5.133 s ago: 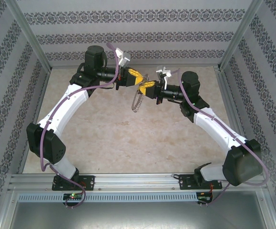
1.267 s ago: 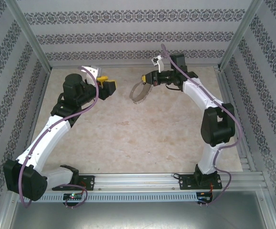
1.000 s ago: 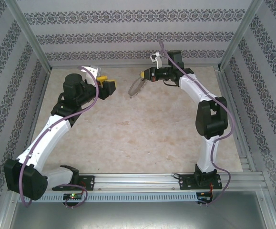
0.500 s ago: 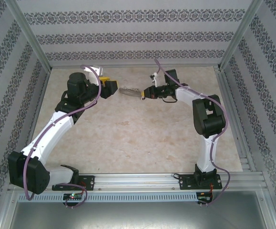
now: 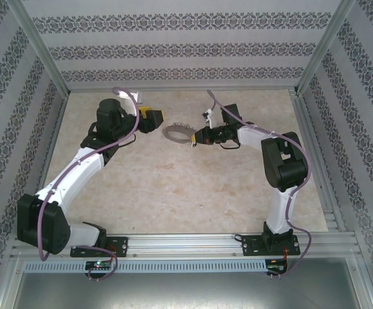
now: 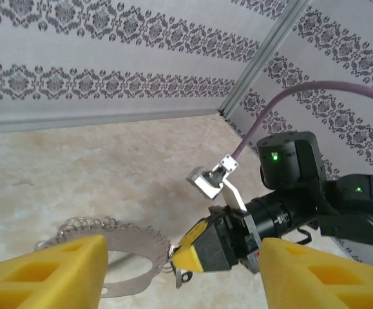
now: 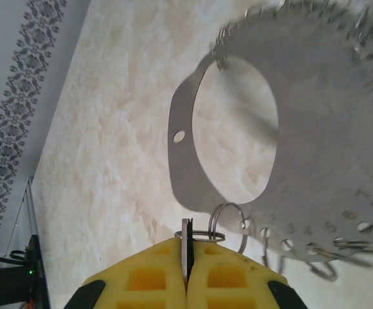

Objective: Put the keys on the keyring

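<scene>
My right claw (image 7: 187, 248) is pinched shut on a small wire ring at the keyring's (image 7: 315, 129) edge, holding it out toward the left claw (image 5: 153, 118), whose 2 fingers (image 6: 44, 270) stand apart, empty. That edge grip is slim (a nudge could swivel the ring or slip it free). I can't make out the keys, and the right wrist view crops the keyring's far side.

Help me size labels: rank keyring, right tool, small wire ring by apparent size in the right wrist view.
1. keyring
2. right tool, cropped and nearest the camera
3. small wire ring
</scene>
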### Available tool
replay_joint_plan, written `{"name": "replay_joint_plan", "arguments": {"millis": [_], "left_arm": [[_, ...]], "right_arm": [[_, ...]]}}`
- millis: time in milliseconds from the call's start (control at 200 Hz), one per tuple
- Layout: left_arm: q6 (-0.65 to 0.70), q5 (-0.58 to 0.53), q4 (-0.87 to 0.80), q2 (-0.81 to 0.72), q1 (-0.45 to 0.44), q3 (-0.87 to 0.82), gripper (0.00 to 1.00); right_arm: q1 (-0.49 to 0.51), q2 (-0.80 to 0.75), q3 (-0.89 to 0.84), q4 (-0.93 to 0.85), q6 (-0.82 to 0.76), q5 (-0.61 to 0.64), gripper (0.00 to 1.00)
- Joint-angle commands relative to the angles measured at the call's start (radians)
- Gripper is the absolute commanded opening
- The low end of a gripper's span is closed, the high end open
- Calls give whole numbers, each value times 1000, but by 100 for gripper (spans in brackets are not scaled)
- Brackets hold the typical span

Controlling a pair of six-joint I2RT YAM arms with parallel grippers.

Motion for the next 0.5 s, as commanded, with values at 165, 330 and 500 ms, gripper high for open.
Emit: {"name": "replay_joint_plan", "arguments": {"millis": [165, 330, 500], "left_arm": [[-158, 11, 101, 97, -3, -36, 96], [-207, -34, 111, 152, -35, -28, 100], [-246, -63, 131, 205, -69, -13, 100]], "right_arm": [[27, -5, -62, -30, 23, 24, 0], [43, 4, -91, -53, 36, 29, 0], [71, 1, -134, -48, 60, 52, 0]]}}
